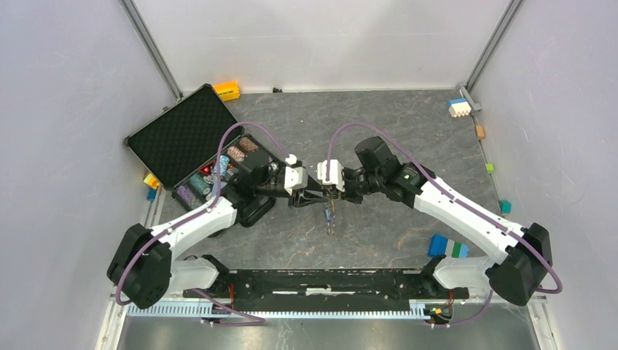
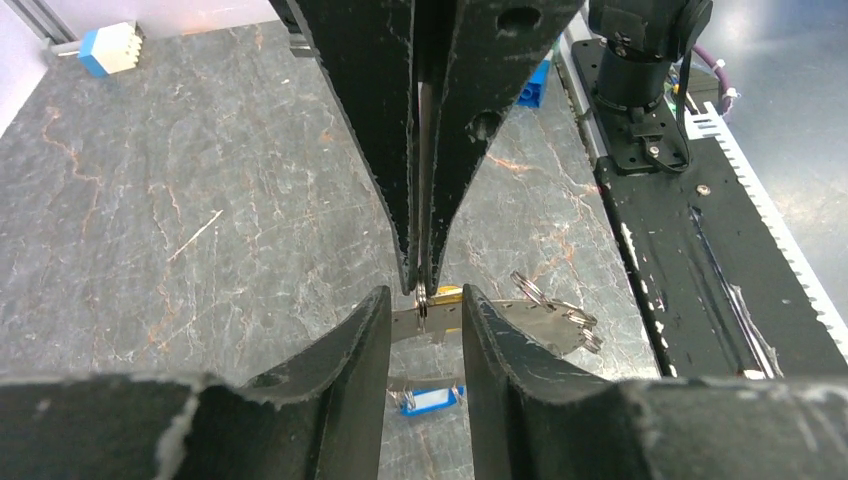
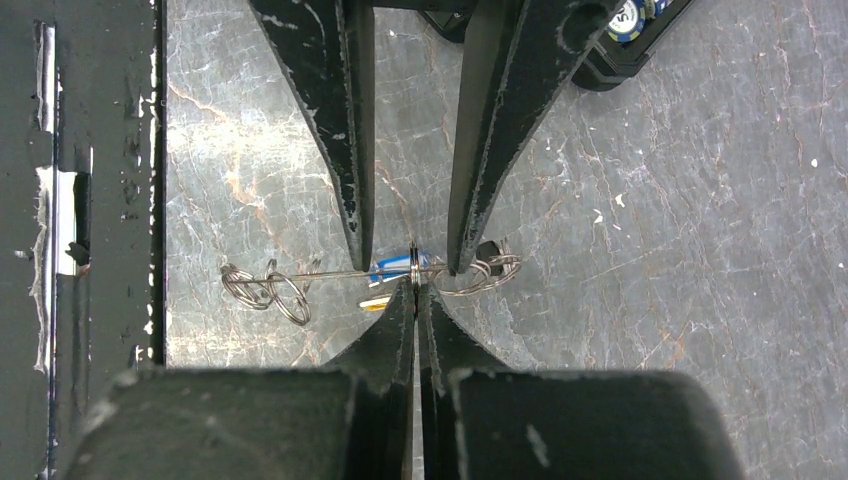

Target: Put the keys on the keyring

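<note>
Your right gripper [image 3: 416, 290] has its black fingers pressed flat together. Their tips pinch a small loop of the keyring [image 3: 288, 297], a thin silvery metal plate with little coiled rings.

Your left gripper [image 2: 425, 298] meets it nose to nose, fingers a narrow way apart and straddling that pinched loop, one tip at 3 o'clock of it and the other at 9 o'clock. You cannot tell from either wrist view whether the left pads actually touch the metal.

The two tiny keys hang right at the pinch. The blue-headed key [image 2: 430, 400] lies between and below the left fingers, and the yellow-orange-headed key [image 2: 447, 292] sits just beside the right fingertips.

From the top camera, the grippers meet at the middle of the grey marbled tabletop [image 1: 408, 146], and the plate with the keys dangles towards 6 o'clock, above the stone. An open black case of poker chips [image 1: 182, 135] sits at 10 o'clock, well apart.
</note>
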`<state>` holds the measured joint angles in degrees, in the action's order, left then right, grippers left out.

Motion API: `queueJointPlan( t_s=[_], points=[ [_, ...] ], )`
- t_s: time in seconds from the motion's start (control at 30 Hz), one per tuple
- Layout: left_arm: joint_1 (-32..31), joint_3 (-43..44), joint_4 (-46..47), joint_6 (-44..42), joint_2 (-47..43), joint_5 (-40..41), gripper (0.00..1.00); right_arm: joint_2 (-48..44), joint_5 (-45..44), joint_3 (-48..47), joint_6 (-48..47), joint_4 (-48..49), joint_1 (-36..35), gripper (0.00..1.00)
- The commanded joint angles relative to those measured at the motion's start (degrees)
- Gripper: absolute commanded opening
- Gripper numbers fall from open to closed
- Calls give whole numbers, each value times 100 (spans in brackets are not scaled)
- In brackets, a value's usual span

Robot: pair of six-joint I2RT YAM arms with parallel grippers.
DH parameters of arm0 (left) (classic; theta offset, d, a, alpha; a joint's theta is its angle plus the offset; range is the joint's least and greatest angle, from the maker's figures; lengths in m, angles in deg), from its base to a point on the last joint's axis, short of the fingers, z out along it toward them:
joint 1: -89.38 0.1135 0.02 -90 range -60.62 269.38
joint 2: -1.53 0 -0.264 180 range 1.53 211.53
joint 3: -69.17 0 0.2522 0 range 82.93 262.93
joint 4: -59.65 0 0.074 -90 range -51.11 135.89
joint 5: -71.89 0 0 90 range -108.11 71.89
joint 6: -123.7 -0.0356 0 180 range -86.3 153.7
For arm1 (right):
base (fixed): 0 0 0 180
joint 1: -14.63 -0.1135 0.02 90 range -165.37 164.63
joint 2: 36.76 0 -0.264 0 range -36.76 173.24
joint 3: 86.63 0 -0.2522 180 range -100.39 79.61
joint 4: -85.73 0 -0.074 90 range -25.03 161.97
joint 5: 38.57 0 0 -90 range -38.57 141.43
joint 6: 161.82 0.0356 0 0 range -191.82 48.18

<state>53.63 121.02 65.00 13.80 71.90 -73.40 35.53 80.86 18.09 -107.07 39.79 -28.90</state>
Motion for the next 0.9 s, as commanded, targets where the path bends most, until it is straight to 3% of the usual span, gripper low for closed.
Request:
queueJointPlan(
  t_s=[0.0,0.5,0.87],
  points=[
    [-20,48,591,427,45,53,37,5,-6,-291,51,143,-50,0],
    [-29,-21,537,433,119,-42,24,-21,-33,-265,71,194,-51,0],
    [-40,-72,514,418,135,-97,23,4,-7,-248,114,239,-51,0]
  ],
)
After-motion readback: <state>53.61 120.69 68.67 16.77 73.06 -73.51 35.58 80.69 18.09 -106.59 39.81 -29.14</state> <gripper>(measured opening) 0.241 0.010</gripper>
